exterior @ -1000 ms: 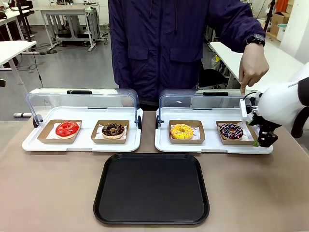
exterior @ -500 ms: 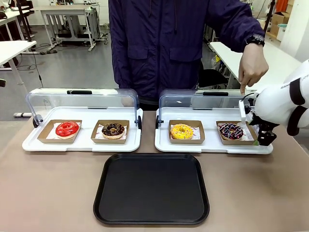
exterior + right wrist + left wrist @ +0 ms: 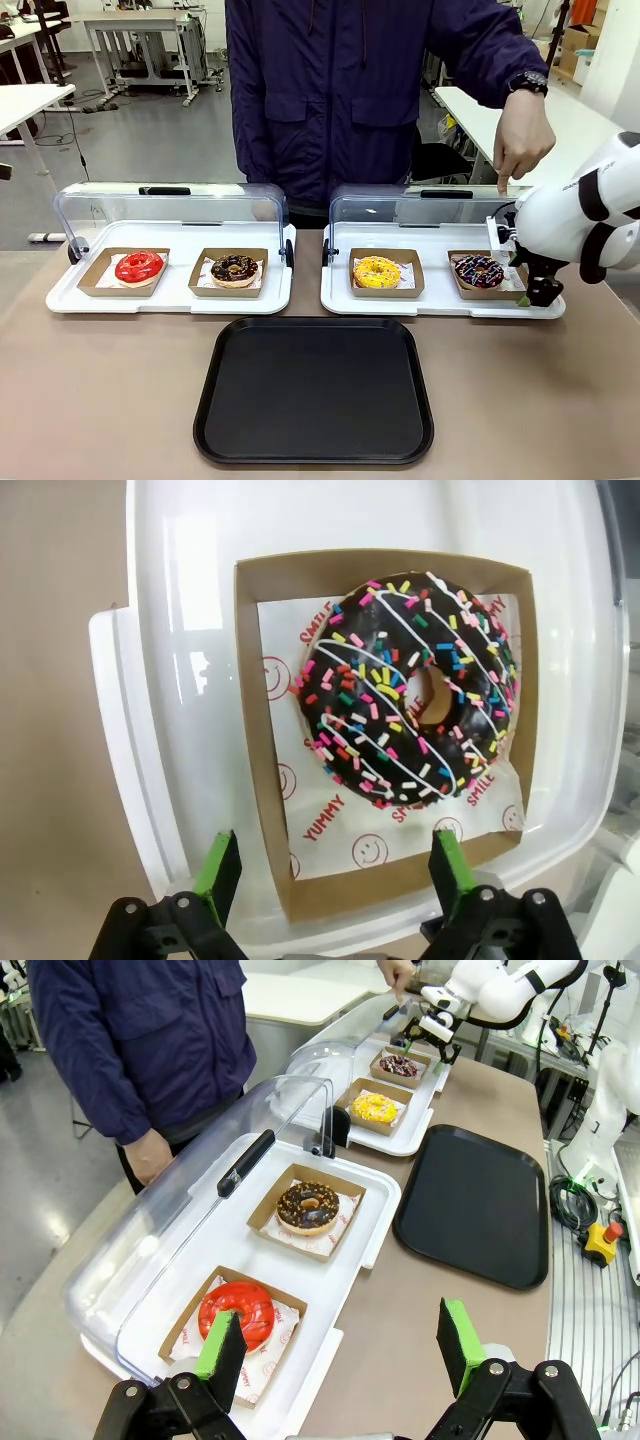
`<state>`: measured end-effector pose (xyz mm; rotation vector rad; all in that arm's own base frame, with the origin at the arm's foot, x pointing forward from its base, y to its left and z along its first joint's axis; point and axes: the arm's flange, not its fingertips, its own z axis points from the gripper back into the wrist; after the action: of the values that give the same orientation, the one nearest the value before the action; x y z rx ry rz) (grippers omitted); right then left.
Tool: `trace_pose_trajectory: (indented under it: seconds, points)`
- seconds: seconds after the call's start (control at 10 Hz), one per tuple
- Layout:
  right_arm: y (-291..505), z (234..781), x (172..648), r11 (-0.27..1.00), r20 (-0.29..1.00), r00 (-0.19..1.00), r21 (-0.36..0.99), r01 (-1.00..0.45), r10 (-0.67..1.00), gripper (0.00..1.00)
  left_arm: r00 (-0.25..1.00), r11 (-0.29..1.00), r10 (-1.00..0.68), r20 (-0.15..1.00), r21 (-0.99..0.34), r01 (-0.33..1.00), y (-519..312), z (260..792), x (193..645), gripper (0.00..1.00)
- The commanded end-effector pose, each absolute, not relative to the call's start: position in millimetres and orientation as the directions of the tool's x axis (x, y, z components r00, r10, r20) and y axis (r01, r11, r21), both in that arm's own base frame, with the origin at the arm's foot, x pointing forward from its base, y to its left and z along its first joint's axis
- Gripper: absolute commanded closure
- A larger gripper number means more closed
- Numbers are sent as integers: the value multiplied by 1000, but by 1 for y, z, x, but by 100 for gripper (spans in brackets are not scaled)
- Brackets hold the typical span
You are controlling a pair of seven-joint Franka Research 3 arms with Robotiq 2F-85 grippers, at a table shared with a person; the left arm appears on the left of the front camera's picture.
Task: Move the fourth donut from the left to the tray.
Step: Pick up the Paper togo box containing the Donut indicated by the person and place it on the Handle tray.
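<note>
The fourth donut (image 3: pixel 480 271) is chocolate-glazed with coloured sprinkles and white drizzle. It sits in a brown cardboard holder (image 3: pixel 265 730) at the right end of the right white tray. My right gripper (image 3: pixel 535 290) hangs open at the holder's right end. In the right wrist view its green-padded fingers (image 3: pixel 220 865) stand just short of the holder's near edge, with the donut (image 3: pixel 410 695) ahead. The black tray (image 3: pixel 314 390) lies bare at the front centre. My left gripper (image 3: pixel 340 1340) is open above the table's left end, holding nothing.
A person stands behind the table, one hand (image 3: pixel 522 140) on the raised clear lid (image 3: pixel 425 205) of the right white tray. A yellow donut (image 3: pixel 377 271), a crumb-topped chocolate donut (image 3: pixel 235 268) and a red donut (image 3: pixel 139 266) sit in their own holders. The left lid (image 3: pixel 170 210) is raised too.
My right gripper has shifted slightly left, closer to the fourth donut's holder, and has moved lower. The donuts, tray and person's hand have stayed put.
</note>
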<state>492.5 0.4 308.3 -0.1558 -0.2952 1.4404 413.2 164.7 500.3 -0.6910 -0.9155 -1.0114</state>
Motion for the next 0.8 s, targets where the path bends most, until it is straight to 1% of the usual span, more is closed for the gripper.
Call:
trace_pose_trajectory:
  seconds: [0.0, 0.1, 0.2, 0.3, 0.4, 0.5, 0.6, 0.7]
  points:
    - [-2, 305, 501, 101, 81, 80, -294, -950, 993, 0, 222, 376, -394, 892, -64, 924, 164, 503, 413, 0]
    - [-2, 304, 502, 104, 83, 83, -293, -950, 993, 0, 222, 376, -394, 892, -64, 924, 164, 503, 413, 0]
    - [-3, 304, 504, 103, 80, 83, -292, -951, 993, 59, 222, 376, -394, 892, -64, 924, 164, 503, 413, 0]
    - [-3, 304, 503, 101, 77, 82, -288, -952, 994, 59, 222, 376, -394, 892, -64, 924, 164, 503, 413, 0]
    - [-3, 305, 504, 101, 71, 84, -286, -953, 994, 100, 222, 376, -394, 892, -64, 924, 164, 503, 413, 0]
    - [-2, 305, 504, 102, 69, 86, -279, -955, 994, 64, 222, 376, -394, 892, -64, 924, 164, 503, 413, 0]
    - [-3, 306, 504, 95, 64, 81, -272, -958, 995, 100, 222, 376, -394, 892, -64, 924, 164, 503, 413, 0]
    - [-2, 306, 504, 91, 62, 78, -259, -961, 995, 100, 222, 376, -394, 892, -64, 924, 164, 503, 413, 0]
